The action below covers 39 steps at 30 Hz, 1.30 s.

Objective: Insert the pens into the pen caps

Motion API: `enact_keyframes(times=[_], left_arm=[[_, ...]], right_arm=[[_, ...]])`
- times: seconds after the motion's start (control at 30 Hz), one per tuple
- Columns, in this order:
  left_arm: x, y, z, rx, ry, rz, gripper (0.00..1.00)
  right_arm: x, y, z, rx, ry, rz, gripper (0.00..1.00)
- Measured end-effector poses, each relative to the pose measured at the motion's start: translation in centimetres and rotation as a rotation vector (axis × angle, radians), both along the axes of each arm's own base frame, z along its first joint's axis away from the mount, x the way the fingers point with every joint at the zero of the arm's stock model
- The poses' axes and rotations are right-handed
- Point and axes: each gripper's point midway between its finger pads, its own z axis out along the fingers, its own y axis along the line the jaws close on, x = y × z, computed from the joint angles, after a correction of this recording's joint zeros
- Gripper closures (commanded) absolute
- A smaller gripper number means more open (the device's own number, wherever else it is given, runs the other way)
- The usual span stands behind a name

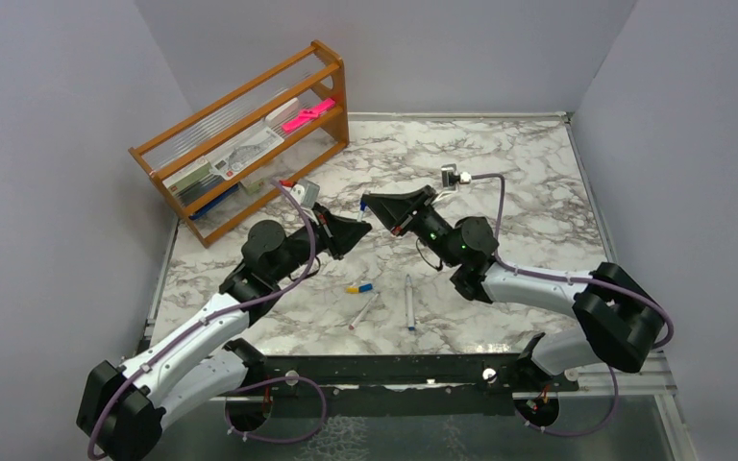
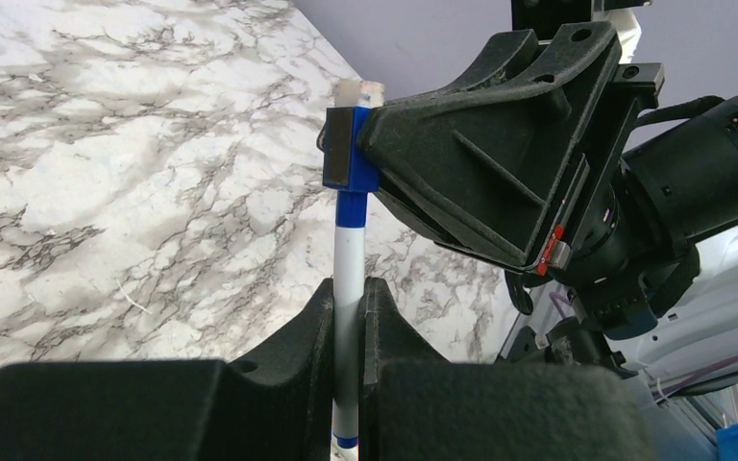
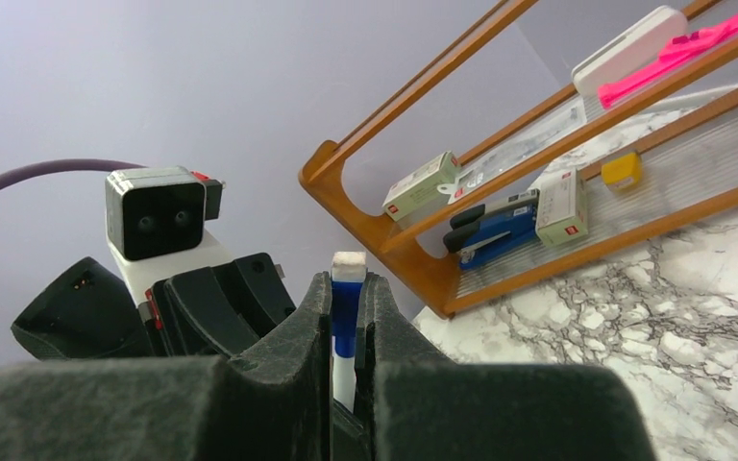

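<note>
My left gripper (image 2: 349,288) is shut on a white-barrelled pen (image 2: 349,254) and holds it above the table's middle. My right gripper (image 3: 348,283) is shut on a blue pen cap (image 3: 346,312) that sits over the pen's far end (image 2: 351,163). The two grippers meet tip to tip (image 1: 362,213). On the table lie a yellow-orange and blue cap piece (image 1: 359,287), a pen with a red end (image 1: 363,311) and a pen with a blue end (image 1: 409,303).
A wooden rack (image 1: 250,134) stands at the back left, holding small boxes, a blue stapler (image 3: 495,226) and a flat pink object (image 1: 308,113). Grey walls close the table on three sides. A black rail (image 1: 394,370) runs along the near edge.
</note>
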Motion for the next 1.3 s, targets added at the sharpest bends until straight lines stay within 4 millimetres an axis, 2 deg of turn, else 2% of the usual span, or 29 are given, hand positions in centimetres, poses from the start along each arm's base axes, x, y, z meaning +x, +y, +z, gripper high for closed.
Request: enact_keyframes(times=[0.3,0.77,1.07,1.3], left_arm=[[0.3,-0.1,-1.4,0.036,0.032,0.004,1.0],[0.4,-0.1,-1.5,0.044,0.03,0.002,1.0],[0.4,0.2,-3.0,0.081,0.076,0.01,1.0],[0.5,0.2,-3.2,0.112,0.086,0.008,1.0]], right_arm=[[0.5,-0.1,-1.6,-0.004,0.029,-0.025,0.98],[0.3,-0.1,-1.9,0.007,0.03,-0.033,0.98],[0.4,0.7,-3.4,0.008,0.055,-0.031,0.98],[0.2,0.8,-3.5,0.014,0.06,-0.039,0.98]])
